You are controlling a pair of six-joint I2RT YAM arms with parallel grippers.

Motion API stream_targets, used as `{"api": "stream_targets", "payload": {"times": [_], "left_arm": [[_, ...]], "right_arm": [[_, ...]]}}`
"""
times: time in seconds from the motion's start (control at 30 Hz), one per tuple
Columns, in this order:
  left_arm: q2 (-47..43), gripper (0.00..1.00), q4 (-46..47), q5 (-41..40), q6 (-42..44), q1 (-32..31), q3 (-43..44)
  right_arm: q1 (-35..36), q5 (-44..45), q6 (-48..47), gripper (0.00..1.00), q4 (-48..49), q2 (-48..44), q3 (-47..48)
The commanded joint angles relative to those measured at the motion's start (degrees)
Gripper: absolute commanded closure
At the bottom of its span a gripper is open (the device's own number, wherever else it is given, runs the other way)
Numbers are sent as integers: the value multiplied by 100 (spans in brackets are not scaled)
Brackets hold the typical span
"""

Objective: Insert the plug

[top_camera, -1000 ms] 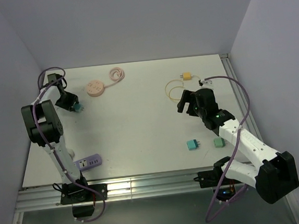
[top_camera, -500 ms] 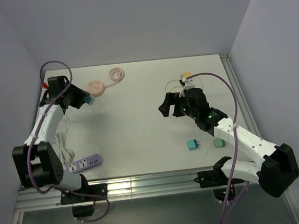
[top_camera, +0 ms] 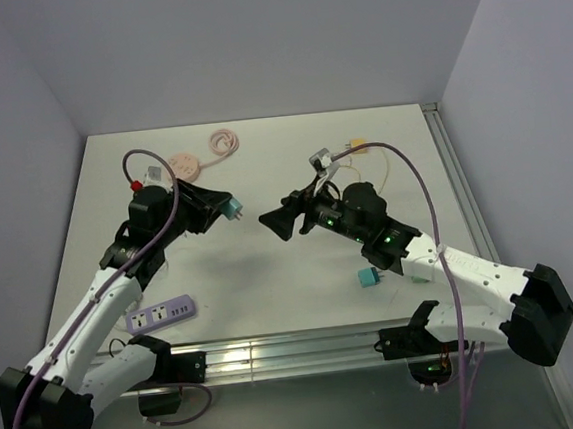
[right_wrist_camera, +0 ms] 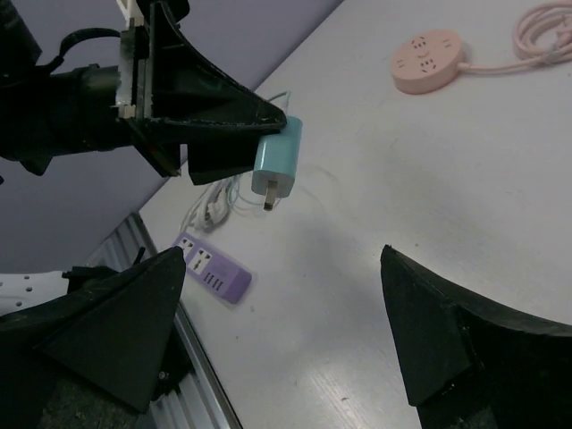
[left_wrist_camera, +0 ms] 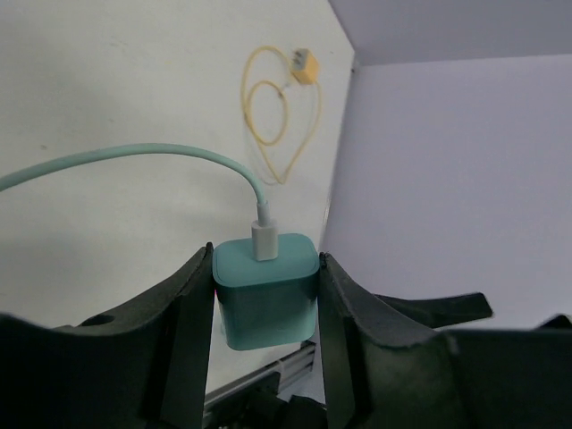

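Overhead: teal plug (top_camera: 232, 208) carried above the table (top_camera: 262, 166), facing the opposite arm.
Left gripper (top_camera: 223, 207) is clamped on the plug, one finger pressed against each flat side; the left wrist view shows its pale teal cable (left_wrist_camera: 134, 161) leaving the body and curving away toward 9 o'clock. Right gripper (top_camera: 281, 215) sits at 3 o'clock of the plug, near but not touching, with its fingers spread wide and nothing between them. Seen from the right wrist, the plug's prongs point toward 6 o'clock. In the overhead view, the purple power strip (top_camera: 162, 313) lies on the table at 7 o'clock of the plug, and the round pink socket (top_camera: 182, 167) at 11 o'clock. A yellow plug (top_camera: 359, 146) lies at the table's 1 o'clock.
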Motion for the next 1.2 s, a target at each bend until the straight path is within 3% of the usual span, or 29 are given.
{"api": "stream_targets", "payload": {"times": [0.0,0.3,0.47,0.57,0.77,0.87,0.9,0.97,1.0,1.1,1.13,1.17], "left_arm": [[-483,100,533,-500,-561,-458,4],[-265,100,744,-405,-869,-1057,4],[-256,100,745,-475,-869,-1199,47],[-247,100,779,-475,-886,-1269,65],[-238,100,797,-422,-921,-1401,56],[-335,100,867,-379,-887,-1462,-5],[-352,100,902,-361,-852,-1471,-23],[-370,99,929,-300,-729,-1471,-6],[-379,96,868,-265,-667,-1471,3],[-440,56,605,-211,-307,-1480,91],[-484,32,499,-246,-115,-1471,109],[-597,25,385,-290,-9,-1471,144]], "right_arm": [[307,431,-130,6,535,262,208],[1229,1828,-429,12,754,719,481],[1353,2366,-350,14,843,781,419],[1345,2436,-350,20,790,851,498],[1345,2717,-306,49,913,799,384],[1345,2727,-315,92,799,790,428],[1345,2700,-315,100,790,781,437],[1345,2648,-306,100,807,729,384],[1345,2621,-306,100,842,702,358],[1353,2612,-376,100,852,509,209],[1345,2595,-446,100,825,457,121],[1345,2551,-490,100,808,325,68]]}}
